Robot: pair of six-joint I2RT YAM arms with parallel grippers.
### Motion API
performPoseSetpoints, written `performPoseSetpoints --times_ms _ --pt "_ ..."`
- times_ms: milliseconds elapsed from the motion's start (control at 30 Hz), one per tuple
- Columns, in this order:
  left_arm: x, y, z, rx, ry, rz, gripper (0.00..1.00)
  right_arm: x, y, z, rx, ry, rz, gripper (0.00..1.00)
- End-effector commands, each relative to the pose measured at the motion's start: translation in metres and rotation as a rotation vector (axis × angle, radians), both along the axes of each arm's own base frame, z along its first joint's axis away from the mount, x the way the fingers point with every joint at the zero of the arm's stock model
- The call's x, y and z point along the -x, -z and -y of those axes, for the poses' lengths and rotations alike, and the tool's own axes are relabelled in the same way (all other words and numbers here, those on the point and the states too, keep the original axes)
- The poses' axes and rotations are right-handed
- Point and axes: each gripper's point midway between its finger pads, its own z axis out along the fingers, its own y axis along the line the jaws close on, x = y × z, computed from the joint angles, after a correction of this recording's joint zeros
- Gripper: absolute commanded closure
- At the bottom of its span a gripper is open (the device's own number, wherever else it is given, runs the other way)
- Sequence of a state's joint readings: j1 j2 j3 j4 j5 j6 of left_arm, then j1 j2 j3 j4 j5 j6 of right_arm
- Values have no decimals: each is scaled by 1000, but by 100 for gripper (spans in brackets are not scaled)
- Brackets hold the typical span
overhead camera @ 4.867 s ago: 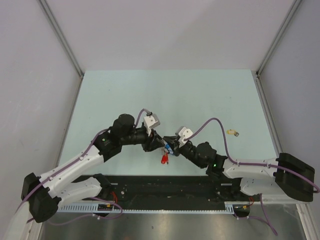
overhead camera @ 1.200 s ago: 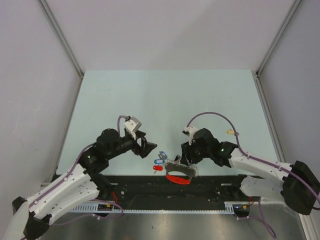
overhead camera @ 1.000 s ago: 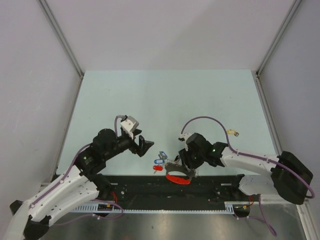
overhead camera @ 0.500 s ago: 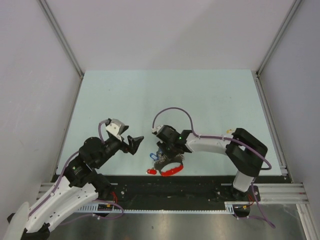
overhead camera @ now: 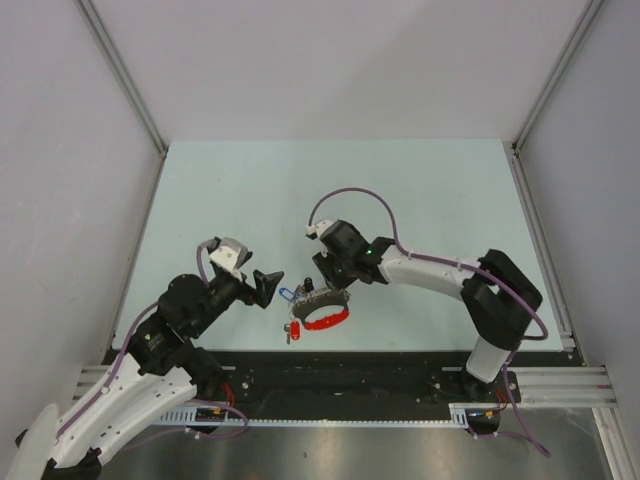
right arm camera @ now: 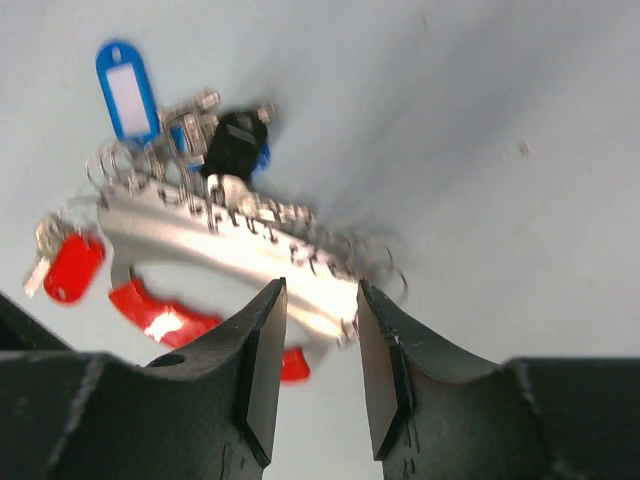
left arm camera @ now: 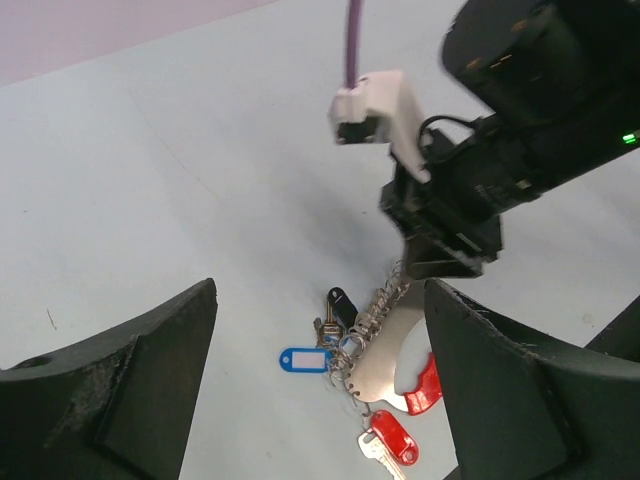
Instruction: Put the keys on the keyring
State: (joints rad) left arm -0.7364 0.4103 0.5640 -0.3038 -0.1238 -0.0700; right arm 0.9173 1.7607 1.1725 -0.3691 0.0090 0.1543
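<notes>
Keyring [overhead camera: 318, 299] lies on the counter [overhead camera: 400, 190] near its front edge, between the two arms. It is a grey strap fringed with small metal rings, with a red handle beneath, joined to both its ends. The keys [left arm camera: 325, 330] bunch at one end of the strap: a blue tag [right arm camera: 125, 85], a black-headed key [right arm camera: 232, 140] and a red tag [right arm camera: 72, 265]. Whether each is threaded on a ring or only lies against it, I cannot tell.

The right claw [right arm camera: 320, 292] is over the strap's other end, jaws narrowed to either side of it; whether they pinch it or merely straddle it is unclear. The left claw [left arm camera: 320, 295] hovers well above the counter, left of the bunch, jaws wide, holding nothing.

A weak pinch on the stiff strap would probably let it slip out on lifting. The fringe of rings could snag a finger and drag the whole bunch. The left claw, closing on such small flat keys, may shove them aside or catch a tag instead.

No container is in view; everything lies bare on the counter.
</notes>
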Motion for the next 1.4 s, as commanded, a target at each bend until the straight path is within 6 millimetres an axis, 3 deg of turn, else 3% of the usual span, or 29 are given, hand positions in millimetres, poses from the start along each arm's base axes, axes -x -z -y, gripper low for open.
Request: performPoseSetpoints --times_ms 0,67,200,600,933,1233,1367 --pt "-1 0 -1 0 5 7 11 12 -17 36 -12 -5 29 60" --pt "-2 0 -1 4 5 8 11 20 -6 50 1 8 14 61" --pt "-2 0 0 9 7 2 11 25 -3 54 -21 54 23 62" --pt "-4 3 -2 15 2 -8 11 26 12 35 -3 58 82 69" --pt "-5 4 -1 19 9 -11 11 21 30 36 48 65 104 74" --pt "-6 4 0 21 14 -15 11 17 28 44 92 61 142 87" --pt "-7 6 1 19 17 -19 11 11 13 49 80 48 173 92"
